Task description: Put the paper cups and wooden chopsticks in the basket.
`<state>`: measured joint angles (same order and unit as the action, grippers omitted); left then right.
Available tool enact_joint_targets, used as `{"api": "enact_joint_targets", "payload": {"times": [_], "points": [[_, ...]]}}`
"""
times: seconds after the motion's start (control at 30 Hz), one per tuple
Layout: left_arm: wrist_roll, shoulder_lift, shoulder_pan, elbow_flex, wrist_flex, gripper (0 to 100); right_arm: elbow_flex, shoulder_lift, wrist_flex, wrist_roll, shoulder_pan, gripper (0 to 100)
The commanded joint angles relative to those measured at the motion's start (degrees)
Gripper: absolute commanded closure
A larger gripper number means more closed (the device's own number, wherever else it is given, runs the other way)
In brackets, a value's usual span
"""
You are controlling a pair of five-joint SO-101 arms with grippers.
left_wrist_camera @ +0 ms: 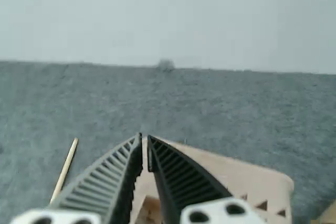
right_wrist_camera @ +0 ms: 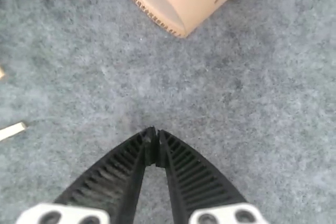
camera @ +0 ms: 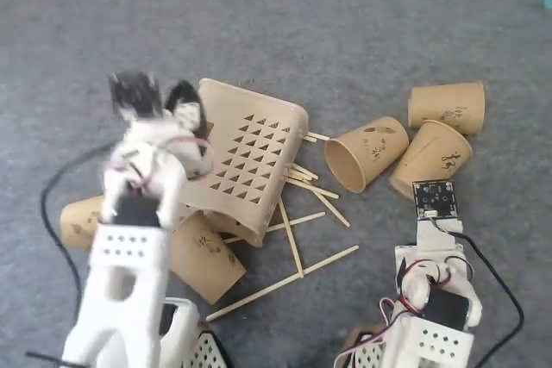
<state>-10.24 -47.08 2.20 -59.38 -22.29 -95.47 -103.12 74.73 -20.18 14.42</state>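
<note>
Closest in, the left arm (camera: 121, 299) rises from the bench (camera: 388, 32) edge. Its left hand (left_wrist_camera: 144, 140) hovers over an edge of the basket (camera: 250, 157), jaws narrowed to a slit with nothing seen between them. It is probably there to right the basket, which lies tipped on its side across several wooden chopsticks (camera: 291, 239). The right hand (right_wrist_camera: 152, 132) is pinched closed and empty, low over the bench near three paper cups (camera: 366, 152). Two more cups (camera: 203, 260) lie beside the left arm.
</note>
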Motion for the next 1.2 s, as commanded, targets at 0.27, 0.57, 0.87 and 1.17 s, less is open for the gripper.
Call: {"api": "enact_joint_targets", "payload": {"times": [0.27,0.57,0.87,1.17], "points": [[-0.18,14.07,2.02,35.91,-63.03,97,0.79,-0.84,-0.57,-0.53,0.66,99.1],[11.52,15.82,2.46,27.12,-69.45,97,0.88,-0.84,-0.57,-0.53,0.48,99.1],[13.63,15.74,2.55,15.78,-58.37,99,1.05,-0.84,-0.66,-0.53,0.48,99.1],[13.19,15.74,2.55,-5.14,-14.68,99,1.05,-0.84,-0.66,-0.53,0.48,99.1]]}}
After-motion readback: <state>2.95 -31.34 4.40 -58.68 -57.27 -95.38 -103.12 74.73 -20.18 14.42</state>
